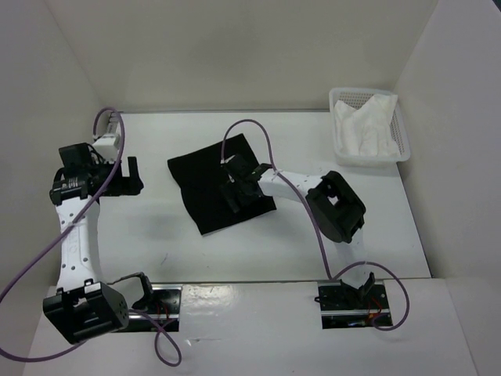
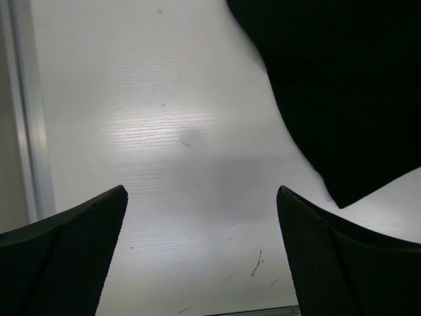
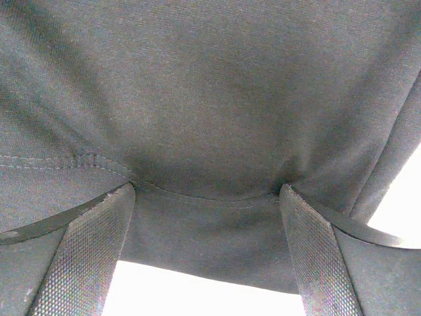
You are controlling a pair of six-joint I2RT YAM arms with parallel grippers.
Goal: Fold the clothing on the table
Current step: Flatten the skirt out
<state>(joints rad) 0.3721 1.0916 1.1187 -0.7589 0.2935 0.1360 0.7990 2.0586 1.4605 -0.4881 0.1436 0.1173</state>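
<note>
Fingers on my right gripper are spread wide with tips pressing the clothing mid-table, and my left gripper is also wide at its 9 o'clock.

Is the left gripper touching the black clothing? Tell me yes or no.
No, the left gripper hangs open over bare table, apart from the clothing.

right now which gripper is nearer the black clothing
Right. The right gripper sits on the clothing, jaws open, pressing into the fabric. The left gripper hovers open above table, off the clothing's left edge.
</note>
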